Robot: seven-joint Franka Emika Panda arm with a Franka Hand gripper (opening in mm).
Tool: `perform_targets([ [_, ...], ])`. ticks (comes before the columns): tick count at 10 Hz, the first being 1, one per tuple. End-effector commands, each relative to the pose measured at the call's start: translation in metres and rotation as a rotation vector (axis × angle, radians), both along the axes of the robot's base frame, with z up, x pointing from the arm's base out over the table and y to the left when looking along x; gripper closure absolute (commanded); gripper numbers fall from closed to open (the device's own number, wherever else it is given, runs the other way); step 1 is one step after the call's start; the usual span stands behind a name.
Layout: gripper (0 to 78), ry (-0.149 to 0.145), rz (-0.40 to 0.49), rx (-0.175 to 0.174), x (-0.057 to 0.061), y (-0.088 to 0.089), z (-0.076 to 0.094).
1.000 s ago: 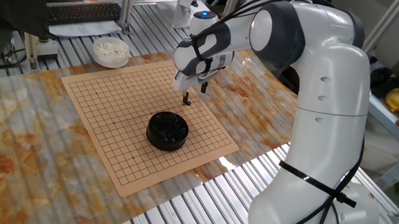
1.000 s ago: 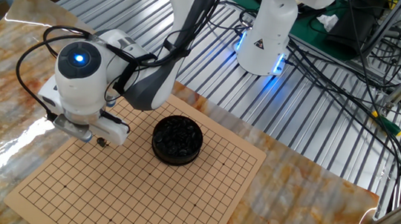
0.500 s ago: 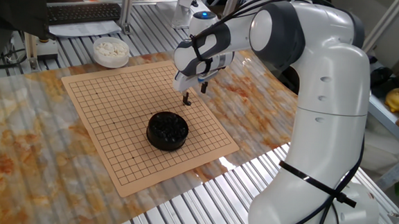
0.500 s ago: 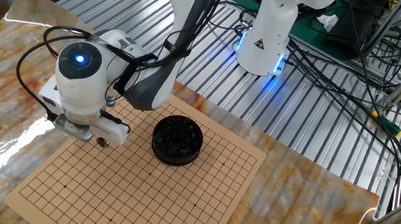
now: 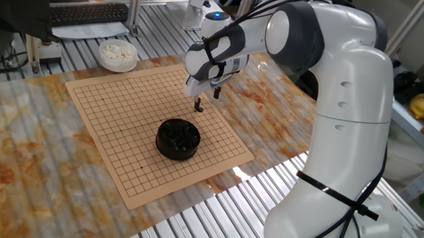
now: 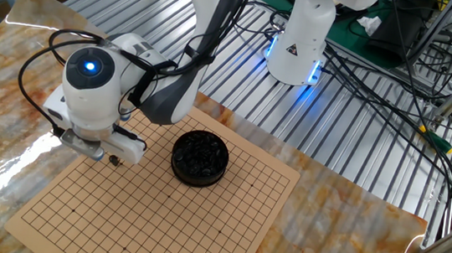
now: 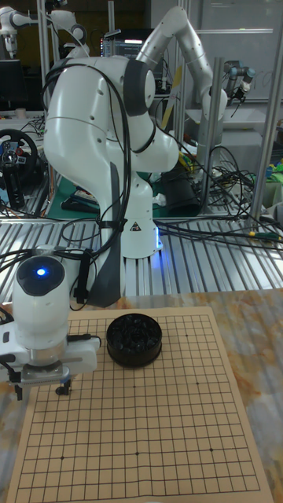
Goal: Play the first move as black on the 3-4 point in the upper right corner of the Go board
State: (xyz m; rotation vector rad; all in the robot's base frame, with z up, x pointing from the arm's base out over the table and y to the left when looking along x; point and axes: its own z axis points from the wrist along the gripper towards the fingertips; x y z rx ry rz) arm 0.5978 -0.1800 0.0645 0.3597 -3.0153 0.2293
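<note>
On your far left in one fixed view sits a white bowl (image 5: 118, 53) of white stones, off the board's far corner on the table (image 5: 19, 144). Next comes the Go board (image 5: 116, 120), tan wood with a thin black grid, lying flat. Near its middle stands the black bowl (image 5: 177, 138), squat and round, heaped with dark stones; in the tall fixed view it sits toward the board's far edge (image 7: 134, 339).

Just left of that bowl in the same fixed view, the gripper (image 5: 198, 105) hangs tips-down over the board, close above the grid but apart from the bowl. Its fingers are wide open, and something small and dark shows at their tips, yet that is not the black stone but only the fingertips themselves. The other fixed view shows the gripper (image 6: 115, 160) low over the board, left of the bowl (image 6: 200, 157), with the wrist's blue light above it
</note>
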Motion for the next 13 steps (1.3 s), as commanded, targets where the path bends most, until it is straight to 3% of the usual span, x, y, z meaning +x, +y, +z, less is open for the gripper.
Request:
perform_targets([
  [1,0.1,-0.007,0.0,-0.006,0.001,-0.001,0.002],
  [5,0.1,-0.006,-0.001,0.008,0.003,-0.001,0.008],
  [8,0.1,-0.007,-0.016,0.038,0.005,0.0,0.017],
  [11,0.1,0.001,-0.024,0.036,0.01,0.01,0.038],
  [13,0.1,0.003,-0.025,0.064,0.011,0.015,0.051],
])
